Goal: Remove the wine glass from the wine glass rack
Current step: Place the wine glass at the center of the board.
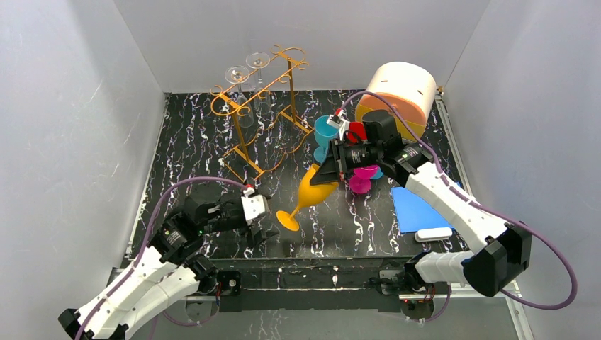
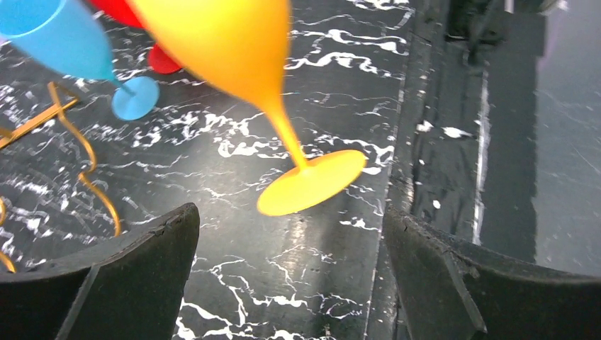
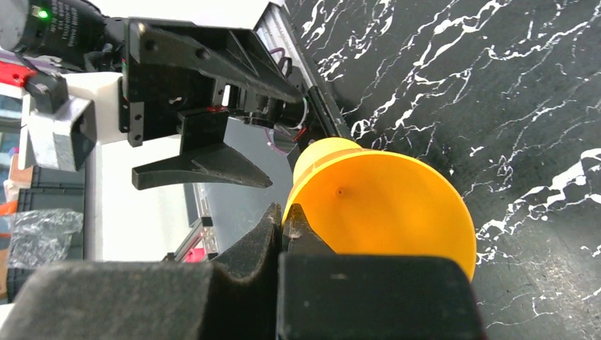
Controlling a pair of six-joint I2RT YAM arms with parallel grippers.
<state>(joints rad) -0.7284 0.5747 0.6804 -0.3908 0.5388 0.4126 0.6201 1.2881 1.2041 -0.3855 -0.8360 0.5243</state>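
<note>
While aslant, glass [image 1: 315, 190] in right claw [image 3: 283, 212]

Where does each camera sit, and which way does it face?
Top external: above, behind the bases, looking down on table, rack, both arms.
Left wrist: faces the orange glass; left gripper open below.
Right wrist: looks along right gripper, pinching the glass rim.
Shared: the orange glass, all three.

No word, number, brand mark or sign can be read on anything in view, and the faint pale marks on the black motor housing [image 1: 360, 153] just behind the right jaws are too small to decipher.
</note>
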